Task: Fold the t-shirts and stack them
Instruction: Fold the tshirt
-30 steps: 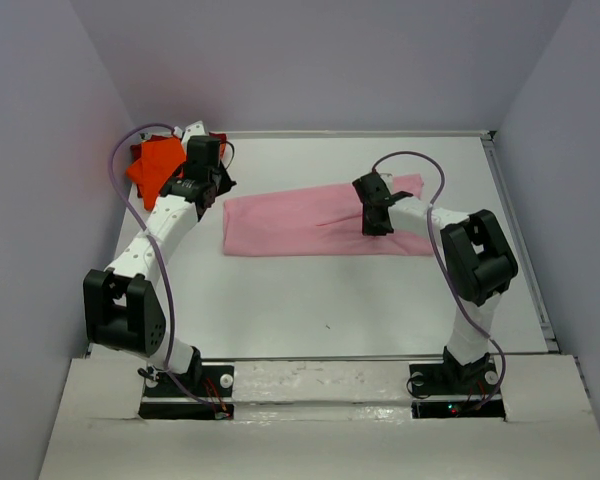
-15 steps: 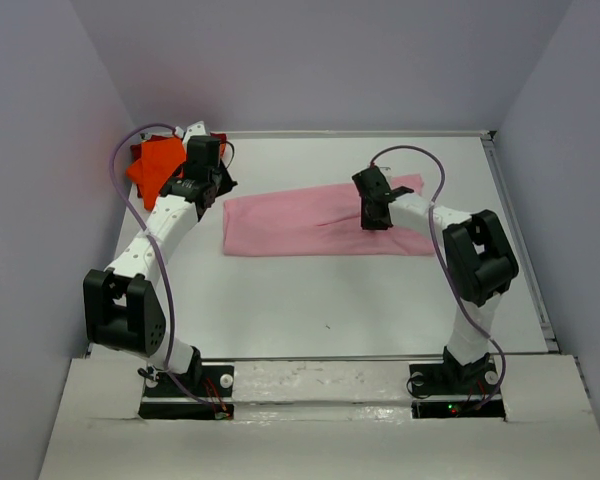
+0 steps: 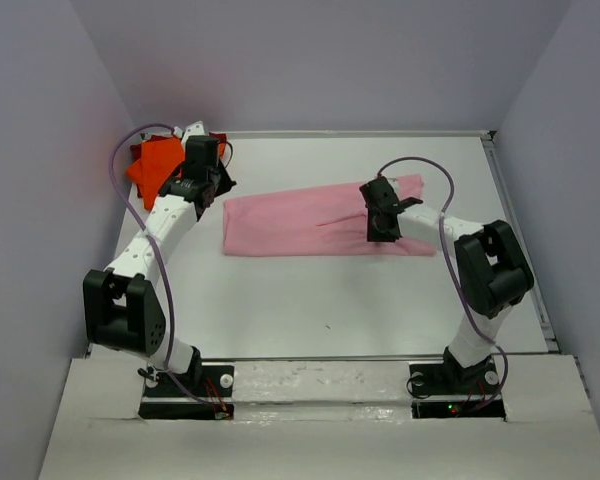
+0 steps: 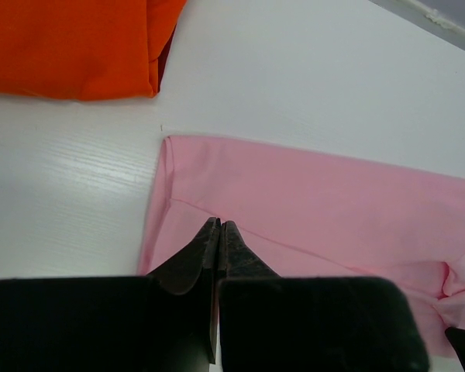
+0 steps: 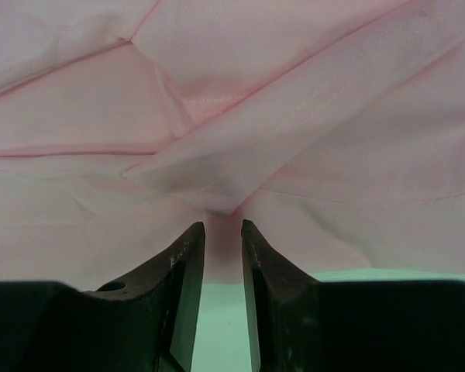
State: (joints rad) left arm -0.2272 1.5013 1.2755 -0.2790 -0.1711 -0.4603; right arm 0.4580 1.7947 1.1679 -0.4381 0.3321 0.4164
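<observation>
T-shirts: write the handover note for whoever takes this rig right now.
Left gripper: shut, empty, over the pink t-shirt's left end.
Right gripper: jaws slightly parted at a fold near its right end, not gripping.
Orange t-shirt lies folded on the dark red t-shirt, far left corner.
Done: those two stacked; pink folded into a long strip.
Left: fold pink shorter, stack it.

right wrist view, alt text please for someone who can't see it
The right gripper hangs close over the creased pink t-shirt, its dark jaws slightly apart and gripping nothing. A folded corner of cloth points toward the gap, and a sliver of pale table shows below.
</observation>
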